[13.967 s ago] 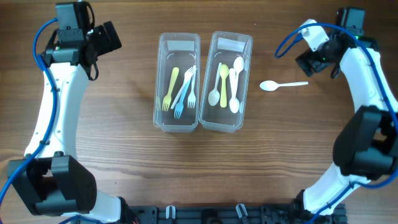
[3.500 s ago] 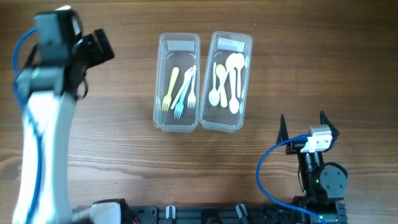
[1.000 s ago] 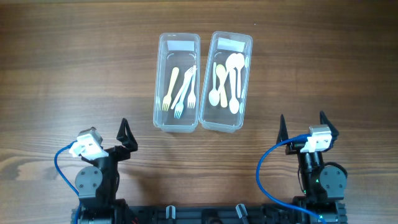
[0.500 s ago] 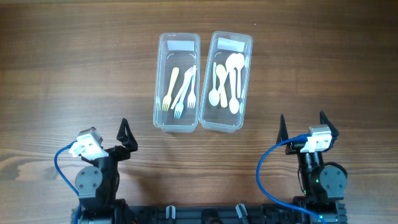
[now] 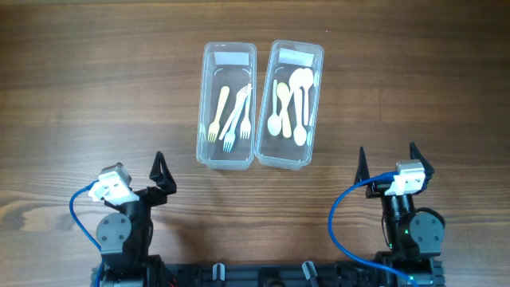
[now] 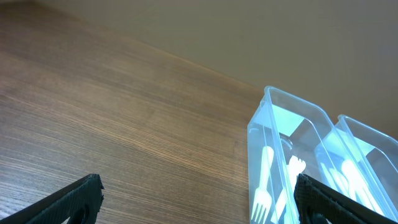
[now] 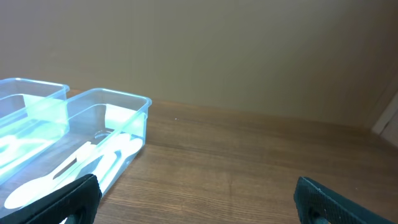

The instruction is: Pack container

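1. Two clear containers stand side by side, long walls touching or nearly so, at the far middle of the table [image 5: 96, 80], within reach of either arm.
2. The left container [image 5: 227, 105] holds only forks [image 5: 231, 118]: yellow, white and blue ones lying lengthwise with tines toward the robot.
3. The right container [image 5: 289, 104] holds only spoons [image 5: 291, 108], pale yellow and white, also lengthwise. The lengthwise lie suits the narrow tubs, and the sorting by kind looks deliberate.
4. No loose cutlery shows on the wood in any view, so the packing appears complete, or very close to it.
5. The left gripper [image 6: 198, 200] is held raised at the near left edge with its fingers spread wide and nothing between them. Its camera looks across the table toward the tubs.
6. The right gripper [image 5: 387, 163] mirrors it at the near right edge, fingers likewise wide apart and empty.
7. Both arms are folded close to their bases, well apart from the containers. This reads as a rest pose that keeps the workspace unobstructed and avoids knocking the light plastic tubs.
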### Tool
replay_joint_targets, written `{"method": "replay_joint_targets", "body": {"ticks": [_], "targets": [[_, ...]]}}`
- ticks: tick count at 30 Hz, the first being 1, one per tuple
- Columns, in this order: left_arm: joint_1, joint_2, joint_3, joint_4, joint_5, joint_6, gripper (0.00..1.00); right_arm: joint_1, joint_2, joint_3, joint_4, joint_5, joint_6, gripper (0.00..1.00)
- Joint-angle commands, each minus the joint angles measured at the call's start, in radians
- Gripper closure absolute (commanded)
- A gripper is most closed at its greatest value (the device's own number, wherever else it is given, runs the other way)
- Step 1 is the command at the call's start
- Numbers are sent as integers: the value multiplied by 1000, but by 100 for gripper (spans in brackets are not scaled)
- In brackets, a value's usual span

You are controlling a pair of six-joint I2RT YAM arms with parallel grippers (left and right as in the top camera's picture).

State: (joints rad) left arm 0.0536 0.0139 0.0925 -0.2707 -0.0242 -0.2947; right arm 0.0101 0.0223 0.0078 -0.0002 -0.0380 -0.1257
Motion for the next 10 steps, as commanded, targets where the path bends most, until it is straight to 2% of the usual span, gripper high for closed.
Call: {"method": "replay_joint_targets", "body": {"ticks": [1, 10], "targets": [[-4, -11, -8, 0, 16, 2, 0, -4, -2, -2, 2, -16, -5, 1], [-4, -11, -8, 0, 16, 2, 0, -4, -2, -2, 2, -16, -5, 0]]}}
